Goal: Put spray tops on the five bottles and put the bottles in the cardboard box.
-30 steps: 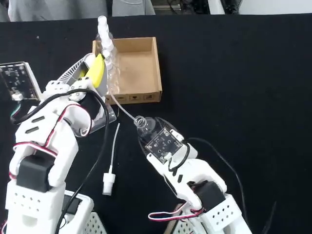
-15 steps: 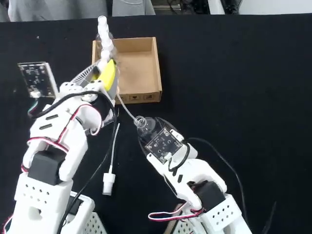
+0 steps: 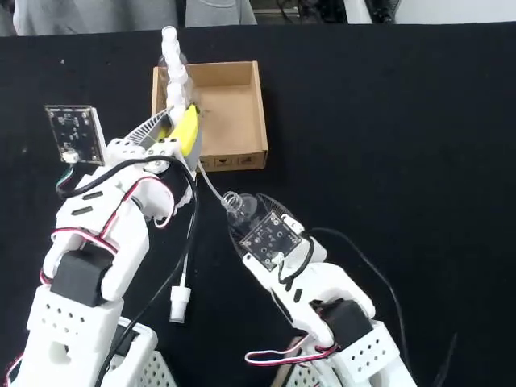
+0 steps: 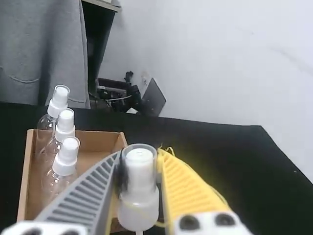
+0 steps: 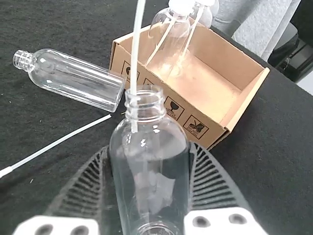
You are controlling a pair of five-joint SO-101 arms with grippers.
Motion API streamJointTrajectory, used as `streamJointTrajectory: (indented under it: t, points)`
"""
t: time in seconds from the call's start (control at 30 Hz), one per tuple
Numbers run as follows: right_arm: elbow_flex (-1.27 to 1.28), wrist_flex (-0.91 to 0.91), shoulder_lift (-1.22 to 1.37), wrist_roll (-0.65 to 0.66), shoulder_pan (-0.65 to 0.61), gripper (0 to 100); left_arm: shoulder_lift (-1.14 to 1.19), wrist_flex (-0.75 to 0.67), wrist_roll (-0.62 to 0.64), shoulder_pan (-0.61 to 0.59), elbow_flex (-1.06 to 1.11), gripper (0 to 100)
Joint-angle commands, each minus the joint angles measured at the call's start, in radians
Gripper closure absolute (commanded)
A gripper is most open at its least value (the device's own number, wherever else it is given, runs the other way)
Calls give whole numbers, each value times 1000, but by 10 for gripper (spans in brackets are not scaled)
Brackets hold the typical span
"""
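High view: I see the left gripper (image 3: 179,117) over the cardboard box's (image 3: 260,105) left wall, and the right gripper (image 3: 240,211) near its front. Left wrist view: jaws clamp a spray top (image 4: 138,181); three capped bottles (image 4: 62,147) stand in the box. Right wrist view: jaws grip an open bottle (image 5: 149,161), with a dip tube (image 5: 136,58) entering its neck.

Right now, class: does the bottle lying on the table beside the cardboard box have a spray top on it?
No, the lying bottle has a bare, open threaded neck.
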Motion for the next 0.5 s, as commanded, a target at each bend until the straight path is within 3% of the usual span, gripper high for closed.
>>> streamJointTrajectory:
  t: [0.0, 0.47]
  points:
    - [-10, -6, -31, 6, -9, 942, -15, -20, -11, 12, -13, 970]
    - [-15, -6, -31, 6, -9, 942, -17, -29, -18, 62, 47, 970]
